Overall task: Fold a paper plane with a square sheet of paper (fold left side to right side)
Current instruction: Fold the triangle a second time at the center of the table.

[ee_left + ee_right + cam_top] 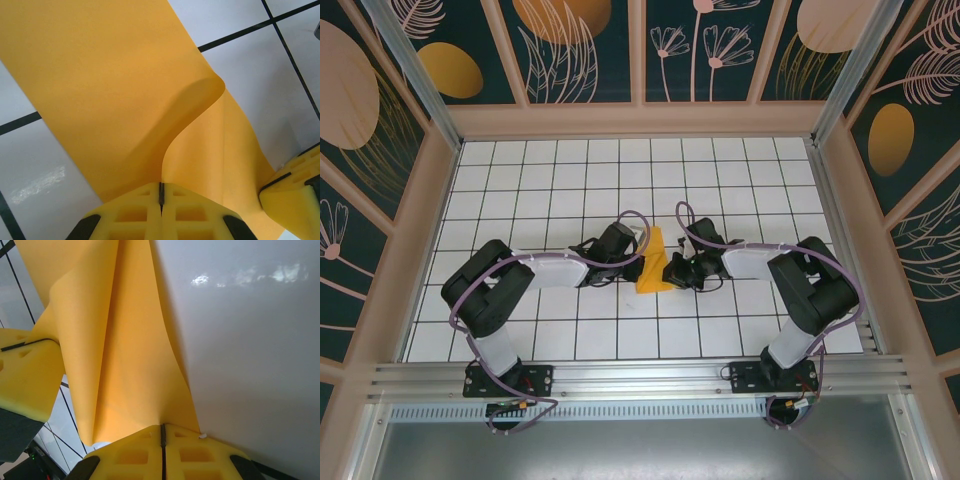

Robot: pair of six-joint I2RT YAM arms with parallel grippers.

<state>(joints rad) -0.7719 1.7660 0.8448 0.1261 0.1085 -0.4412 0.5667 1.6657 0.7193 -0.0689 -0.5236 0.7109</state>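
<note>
The orange-yellow sheet of paper (655,260) lies mostly flat on the tiles at the table's middle, with a raised fold between the grippers. My left gripper (641,266) is at its left side and my right gripper (671,272) at its right, the two almost touching. In the left wrist view the sheet of paper (100,75) curls over and its edge runs into my shut left gripper (161,192). In the right wrist view the creased sheet of paper (135,340) fans out from my shut right gripper (162,432).
The white grid-tiled table (570,180) is boxed in by patterned walls on three sides, with a metal rail (640,378) along the near edge. The other arm's yellow finger (295,190) shows in the left wrist view, and likewise a yellow finger (25,375) in the right wrist view.
</note>
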